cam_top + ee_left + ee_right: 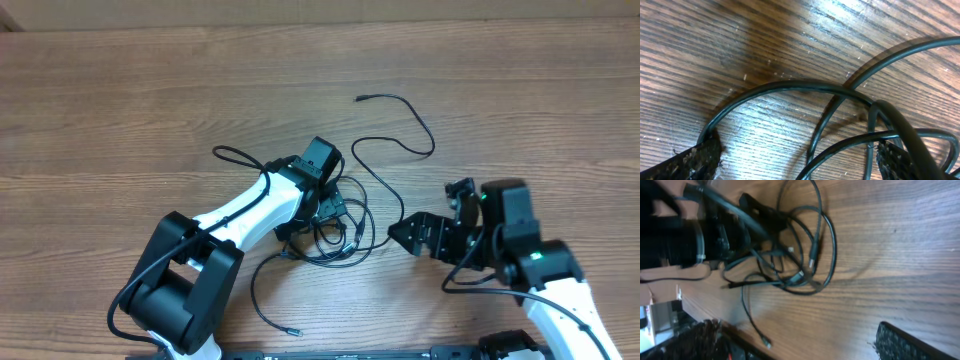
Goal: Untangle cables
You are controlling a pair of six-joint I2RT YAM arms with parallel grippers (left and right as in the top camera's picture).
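While the left end effector (322,222) stands low over the cables (340,238), its fingers (695,161) are set wide apart; several cords cross the gap between them; nothing is clamped. The tangle lies near the middle of the counter (120,90); one strand runs out toward 1 o'clock to a plug end (361,98); another trails toward 6 o'clock. The right end effector (402,235) sits at 3 o'clock of the tangle, just beside it; jaws apart, holding nothing.
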